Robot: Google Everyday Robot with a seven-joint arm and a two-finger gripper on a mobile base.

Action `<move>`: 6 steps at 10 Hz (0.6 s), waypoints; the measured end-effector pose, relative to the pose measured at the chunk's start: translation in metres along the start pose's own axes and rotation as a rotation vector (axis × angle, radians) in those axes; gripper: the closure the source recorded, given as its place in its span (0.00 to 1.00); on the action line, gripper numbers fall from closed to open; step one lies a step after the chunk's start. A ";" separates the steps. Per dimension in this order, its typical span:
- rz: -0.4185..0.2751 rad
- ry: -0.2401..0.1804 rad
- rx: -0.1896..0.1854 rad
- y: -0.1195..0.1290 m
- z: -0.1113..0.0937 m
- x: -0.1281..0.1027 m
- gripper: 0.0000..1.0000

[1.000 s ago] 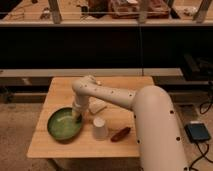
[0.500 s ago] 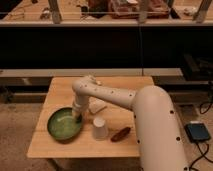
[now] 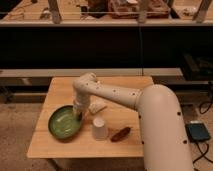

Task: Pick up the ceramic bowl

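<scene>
The ceramic bowl [image 3: 64, 122] is wide and shallow, glossy green inside with a darker rim. It sits on the left front part of the wooden table [image 3: 60, 147]. My white arm reaches from the lower right across the table and bends down at the bowl's right rim. My gripper [image 3: 78, 114] hangs at that right rim, right at the edge of the bowl. An upturned white cup [image 3: 99, 128] stands just right of the bowl.
A brown elongated object [image 3: 120, 134] lies right of the cup. A pale crumpled item [image 3: 97, 105] lies behind the cup, under my arm. A dark shelf unit and rails run behind the table. A dark box [image 3: 199, 132] sits on the floor at right.
</scene>
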 end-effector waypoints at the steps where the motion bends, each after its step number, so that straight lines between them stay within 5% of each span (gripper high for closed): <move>1: 0.004 0.019 0.000 -0.004 -0.012 0.000 1.00; 3: 0.020 0.065 -0.005 0.003 -0.039 -0.003 1.00; 6: 0.034 0.194 -0.010 -0.003 -0.096 -0.013 1.00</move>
